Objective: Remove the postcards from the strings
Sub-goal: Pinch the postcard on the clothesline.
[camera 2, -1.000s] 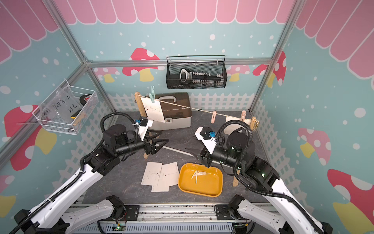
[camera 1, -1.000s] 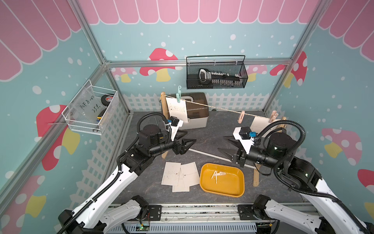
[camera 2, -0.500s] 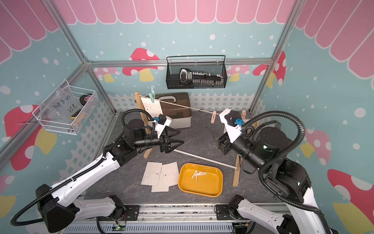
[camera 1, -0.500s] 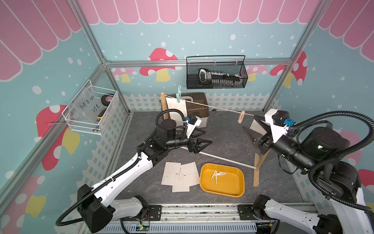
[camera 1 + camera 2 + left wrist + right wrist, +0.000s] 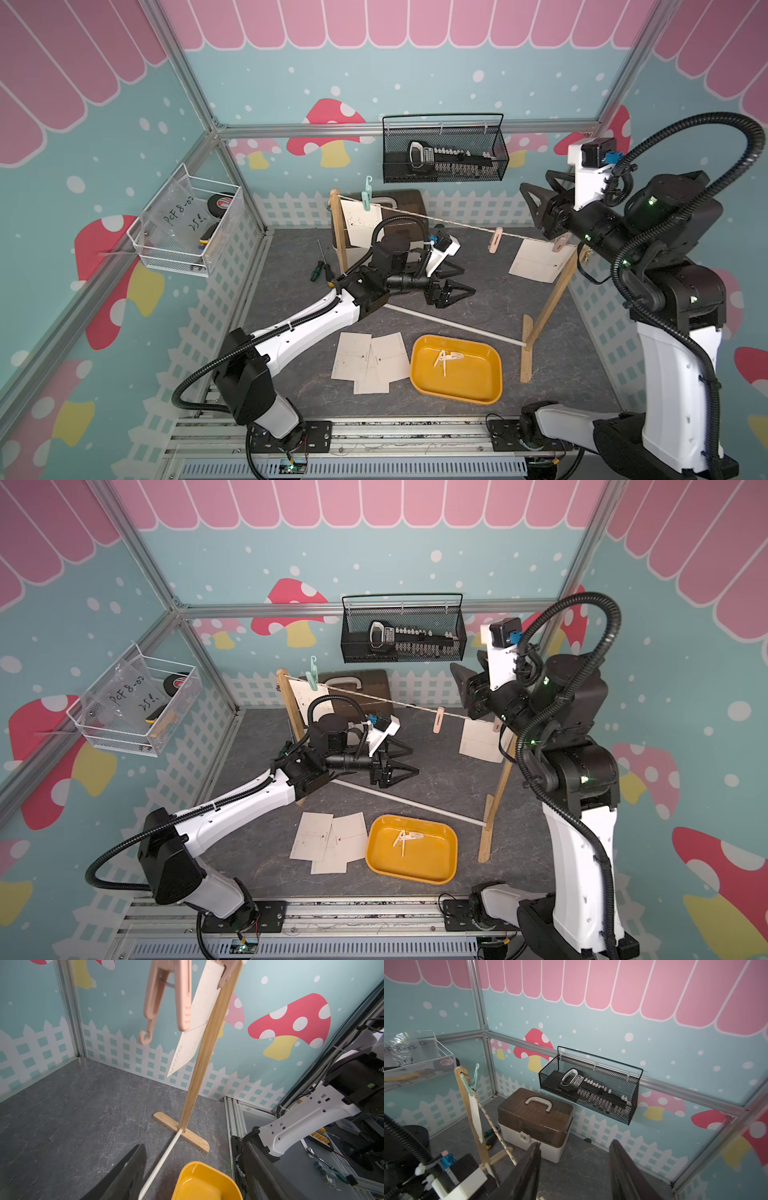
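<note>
Left gripper (image 5: 465, 283) was held well above the grey table (image 5: 573, 365) in both top views, below the level of the string (image 5: 449, 222), its jaws spread and empty. Right gripper (image 5: 535, 180) was raised near the top of the right post (image 5: 552, 299), jaws also apart with nothing between them. I counted 2 cards on the line. The left postcard (image 5: 361, 226) hung under a teal clothespin (image 5: 366, 197) by the left post (image 5: 340, 241). The right postcard (image 5: 536, 262) hung under a pink clothespin (image 5: 559, 243) by the right post. A bare pink clothespin (image 5: 495, 245) hung between them. 3 loose postcards (image 5: 370, 361) lay overlapping at the near side, just left of the yellow tray (image 5: 478, 386), which held pale clothespins (image 5: 446, 356).

Through the left wrist camera I saw the right postcard (image 5: 197, 1022) hanging against the right post (image 5: 207, 1053). The bare pink clothespin (image 5: 168, 995) was close beside it, and the white rod (image 5: 162, 1159) ran to the post's foot. Both fingers (image 5: 128, 1174) stood wide apart.

Through the right wrist camera the string (image 5: 492, 1124) ran from the left post (image 5: 467, 1105), with the left postcard (image 5: 475, 1118) edge-on beneath the teal clothespin (image 5: 473, 1082). The brown-lidded toolbox (image 5: 535, 1118) stood beyond, and the fingers (image 5: 529, 1167) framed only bare floor.
</note>
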